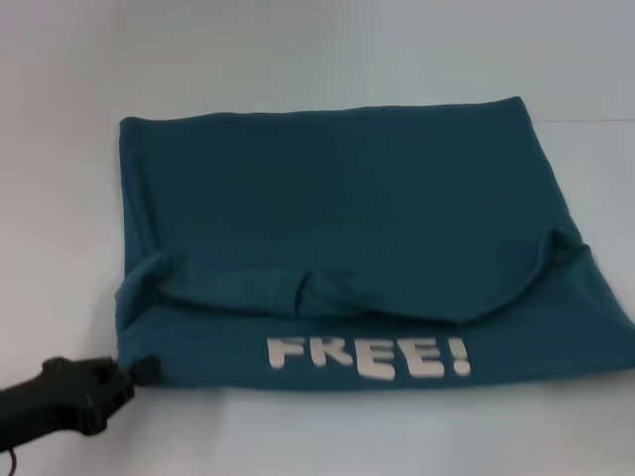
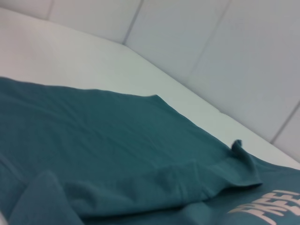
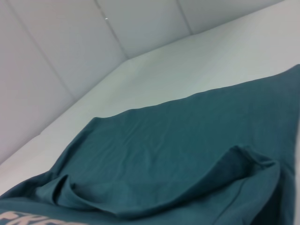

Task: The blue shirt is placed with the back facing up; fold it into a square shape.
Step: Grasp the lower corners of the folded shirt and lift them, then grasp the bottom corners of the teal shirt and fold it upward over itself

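We see a white bench (image 1: 79,218) filling the head view, with pale panelled walls (image 2: 225,56) rising behind it in both wrist views. Spread over most of the bench lies the blue shirt (image 1: 337,188), partly folded: its plain side covers the far portion, and a near band is turned over so the off-white "FREE!" lettering (image 1: 369,357) faces up along the near edge. Between the two runs a rumpled fold, with bunched fabric ridges toward the left and right sides. The shirt rests on the bench with its near edge held up, roughly centred and reaching to the right edge of the head view.

At the near left corner of the shirt we find the left tool (image 1: 145,370), a black gripper coming in from the lower left. Its tip is at the shirt's corner hem; we cannot tell whether its fingers are apart, together or clamped on the cloth. The right tool does not show in any view.
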Available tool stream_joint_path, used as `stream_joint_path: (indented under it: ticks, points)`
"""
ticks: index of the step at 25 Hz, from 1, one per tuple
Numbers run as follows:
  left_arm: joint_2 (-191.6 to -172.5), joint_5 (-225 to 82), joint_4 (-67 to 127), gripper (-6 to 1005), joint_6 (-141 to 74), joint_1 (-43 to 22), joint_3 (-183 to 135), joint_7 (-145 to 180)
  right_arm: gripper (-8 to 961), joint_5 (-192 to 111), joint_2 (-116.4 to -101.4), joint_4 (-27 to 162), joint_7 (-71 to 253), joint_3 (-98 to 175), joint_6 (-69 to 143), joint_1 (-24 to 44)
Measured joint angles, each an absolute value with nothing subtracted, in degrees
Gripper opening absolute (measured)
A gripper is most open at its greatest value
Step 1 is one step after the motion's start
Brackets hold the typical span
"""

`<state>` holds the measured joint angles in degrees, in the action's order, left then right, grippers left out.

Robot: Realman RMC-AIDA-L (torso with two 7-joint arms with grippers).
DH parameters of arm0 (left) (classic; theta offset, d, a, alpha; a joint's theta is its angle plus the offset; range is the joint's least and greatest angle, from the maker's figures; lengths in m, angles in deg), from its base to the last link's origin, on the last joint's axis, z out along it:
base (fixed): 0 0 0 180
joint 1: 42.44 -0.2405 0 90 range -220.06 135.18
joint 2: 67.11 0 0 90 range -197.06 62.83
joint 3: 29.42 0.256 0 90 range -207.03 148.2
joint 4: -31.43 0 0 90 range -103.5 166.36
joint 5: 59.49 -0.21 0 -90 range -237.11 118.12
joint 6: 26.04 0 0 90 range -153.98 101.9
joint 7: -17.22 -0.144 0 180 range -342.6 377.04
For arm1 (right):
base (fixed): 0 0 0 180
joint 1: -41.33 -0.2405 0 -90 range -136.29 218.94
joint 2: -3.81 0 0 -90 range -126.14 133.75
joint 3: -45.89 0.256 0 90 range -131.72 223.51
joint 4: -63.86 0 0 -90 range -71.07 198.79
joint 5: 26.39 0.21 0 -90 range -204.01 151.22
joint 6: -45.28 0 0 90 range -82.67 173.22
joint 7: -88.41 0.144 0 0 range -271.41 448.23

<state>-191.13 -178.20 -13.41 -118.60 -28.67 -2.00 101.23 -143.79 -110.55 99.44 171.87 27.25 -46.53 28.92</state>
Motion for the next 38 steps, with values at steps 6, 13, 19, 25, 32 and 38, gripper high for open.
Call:
stream_joint_path:
  ticks: [6, 13, 19, 25, 32, 38]
  points:
    - [-191.13, -183.22, -13.52, 39, -123.60, -29.01, -3.18, 102.17, 1, -144.15, -110.57, 99.49, 167.69, 27.38, -51.17, 32.59]
    - [-191.01, -187.82, -14.86, 40, -130.77, -29.34, -5.09, 103.69, 1, -145.13, -110.58, 100.88, 164.95, 28.17, -56.34, 36.50]
    - [-190.84, -190.68, -16.31, 39, -135.13, -29.44, -5.45, 106.01, 2, -147.80, -111.15, 103.08, 163.07, 31.67, -61.03, 38.82]
    - [-190.62, -191.84, -16.44, 39, -137.69, -29.45, -6.24, 106.89, 2, -151.14, -111.14, 103.35, 161.70, 36.39, -64.58, 40.16]
    - [-190.28, -192.70, -16.67, 47, -138.66, -29.12, -8.54, 107.59, 2, -151.96, -111.35, 103.44, 159.69, 39.20, -66.73, 41.34]
    - [-189.28, -192.36, -15.81, 56, -137.25, -25.68, -10.91, 108.10, 2, -151.27, -111.41, 103.44, 160.64, 42.29, -67.30, 38.64]
